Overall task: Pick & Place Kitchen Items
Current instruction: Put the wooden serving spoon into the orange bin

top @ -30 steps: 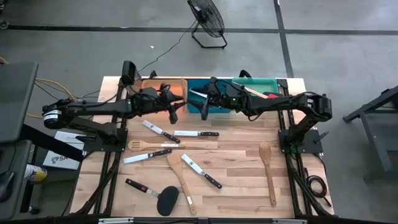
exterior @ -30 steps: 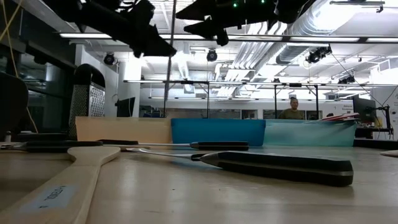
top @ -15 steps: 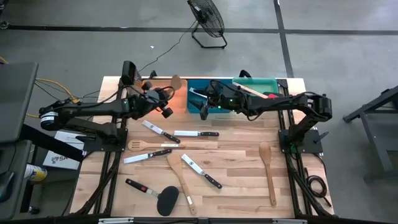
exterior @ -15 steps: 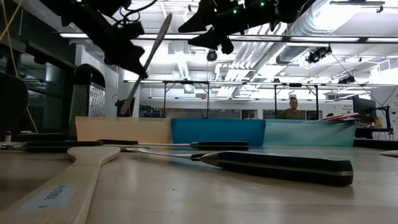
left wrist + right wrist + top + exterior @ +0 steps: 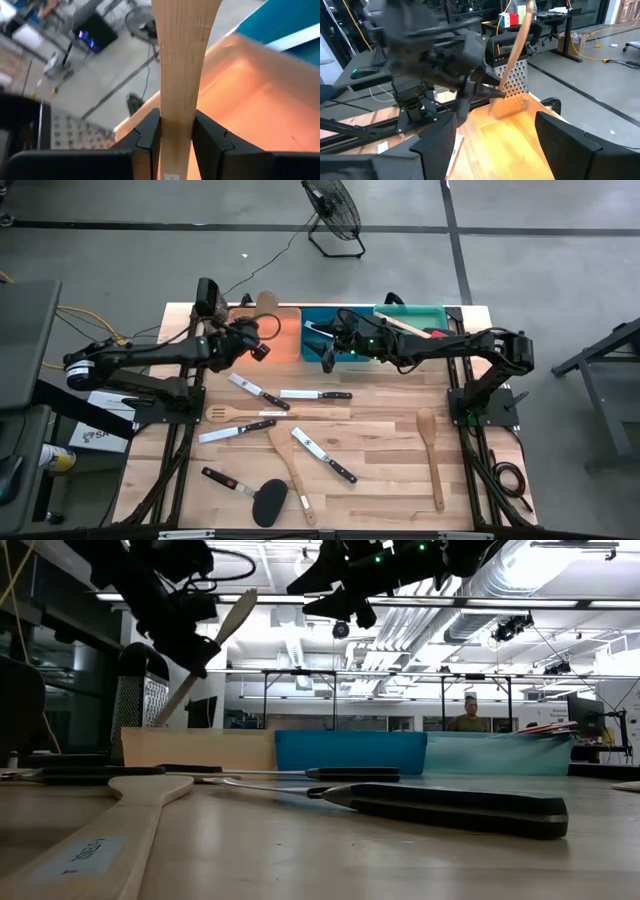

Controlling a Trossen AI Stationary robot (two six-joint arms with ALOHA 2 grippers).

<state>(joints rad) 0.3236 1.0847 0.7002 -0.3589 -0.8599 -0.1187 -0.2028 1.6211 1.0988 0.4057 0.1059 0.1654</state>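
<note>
A grey concrete floor (image 5: 520, 240) crossed by dark lines surrounds the wooden table (image 5: 390, 440). A black floor fan (image 5: 333, 210) stands beyond the left claw (image 5: 262, 340), its cable trailing toward the table. Overhead in the low view run fluorescent strips (image 5: 300, 598) and silver ducting (image 5: 480, 580) (a person (image 5: 468, 715) stands far back). Behind the right claw (image 5: 322, 346), a dark stand (image 5: 600, 360) sits off the table's side.

Pale wooden spatula (image 5: 266, 303) held aloft, tilted, clamped by its handle in the left end effector (image 5: 176, 131). On the table: four black-handled knives (image 5: 315, 394), a wooden fork (image 5: 232, 414), two wooden spoons (image 5: 431, 452), a black-headed turner (image 5: 268, 502). Red and pale utensils (image 5: 412, 327) lie in the green bin.
</note>
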